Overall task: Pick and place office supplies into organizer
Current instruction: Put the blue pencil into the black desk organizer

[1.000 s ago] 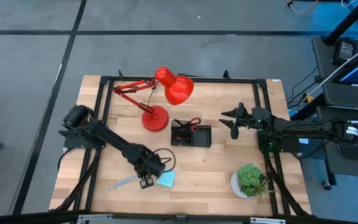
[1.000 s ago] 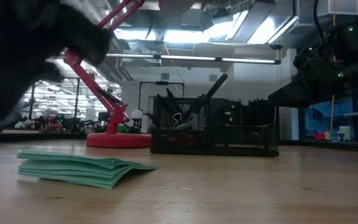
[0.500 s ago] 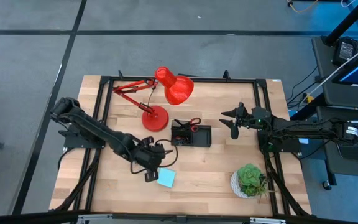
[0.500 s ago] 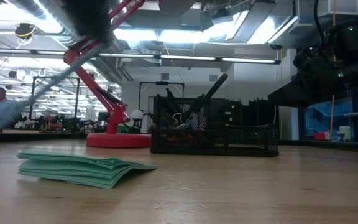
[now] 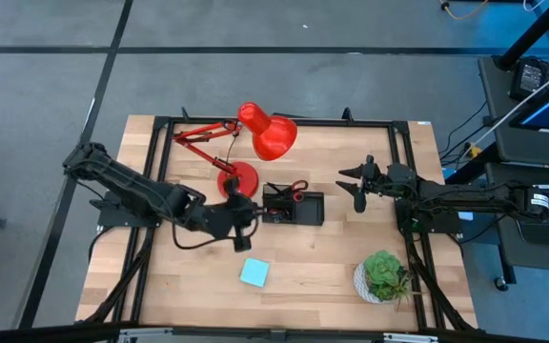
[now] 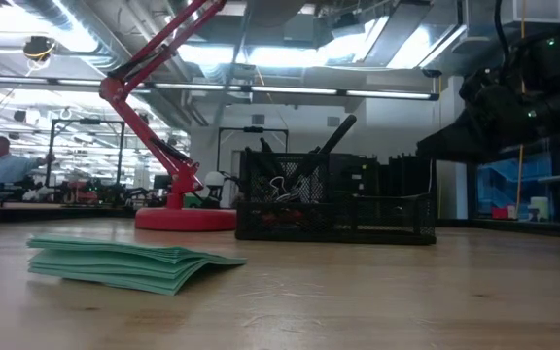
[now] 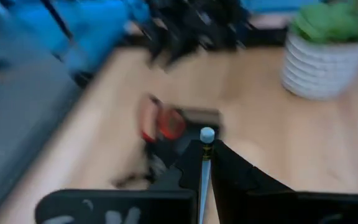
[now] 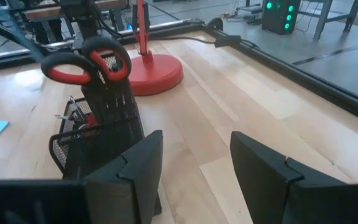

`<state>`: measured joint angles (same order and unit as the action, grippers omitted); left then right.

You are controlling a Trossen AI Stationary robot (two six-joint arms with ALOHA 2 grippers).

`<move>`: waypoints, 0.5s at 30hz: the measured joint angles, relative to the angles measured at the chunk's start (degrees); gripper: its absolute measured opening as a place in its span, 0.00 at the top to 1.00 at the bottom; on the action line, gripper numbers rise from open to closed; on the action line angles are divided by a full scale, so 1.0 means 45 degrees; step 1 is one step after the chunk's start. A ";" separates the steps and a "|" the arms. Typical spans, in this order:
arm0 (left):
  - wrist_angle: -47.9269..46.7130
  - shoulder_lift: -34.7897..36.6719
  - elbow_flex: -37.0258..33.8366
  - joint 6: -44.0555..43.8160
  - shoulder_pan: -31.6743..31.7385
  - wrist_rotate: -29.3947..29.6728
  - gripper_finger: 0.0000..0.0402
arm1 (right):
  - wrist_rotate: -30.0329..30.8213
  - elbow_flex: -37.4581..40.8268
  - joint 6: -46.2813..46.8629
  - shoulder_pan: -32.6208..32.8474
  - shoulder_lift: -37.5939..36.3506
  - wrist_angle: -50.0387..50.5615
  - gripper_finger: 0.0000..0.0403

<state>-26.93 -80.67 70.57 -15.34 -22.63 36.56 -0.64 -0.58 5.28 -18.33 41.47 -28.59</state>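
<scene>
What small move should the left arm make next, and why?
Probably carry the pen on over the organizer before opening. The left tool is shut on the pen and sits just beside the organizer's lamp-side end, not above a compartment. The right tool waits open on the far side.

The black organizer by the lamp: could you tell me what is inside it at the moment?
Red-handled scissors stand upright in the organizer; their blades are hidden by the mesh. Small clips show through the wall. Anything deeper is covered.
</scene>
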 joint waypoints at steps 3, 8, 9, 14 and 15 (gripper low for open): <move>0.0515 0.0153 0.0005 0.1268 0.0149 0.1370 0.96 | -0.0001 0.0000 -0.0001 0.0002 0.0000 -0.0089 0.53; 0.1280 0.0158 0.0003 0.2454 0.0451 0.2004 0.96 | -0.0001 0.0000 -0.0255 0.0004 0.0004 -0.0084 0.53; 0.1598 0.0158 -0.0046 0.2707 0.0510 0.1980 0.96 | 0.0004 0.0000 -0.0341 0.0005 0.0000 -0.0084 0.53; 0.3699 0.0143 -0.0593 0.3993 0.0888 0.1357 0.96 | 0.0004 0.0000 -0.0631 0.0000 0.0005 -0.0079 0.53; 0.3839 0.0146 -0.0597 0.4056 0.0983 0.1132 0.96 | -0.0001 0.0000 -0.0620 0.0000 0.0005 -0.0079 0.53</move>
<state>-9.66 -80.02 67.88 2.91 -18.20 41.65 -0.64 -0.58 2.49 -18.33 41.50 -28.95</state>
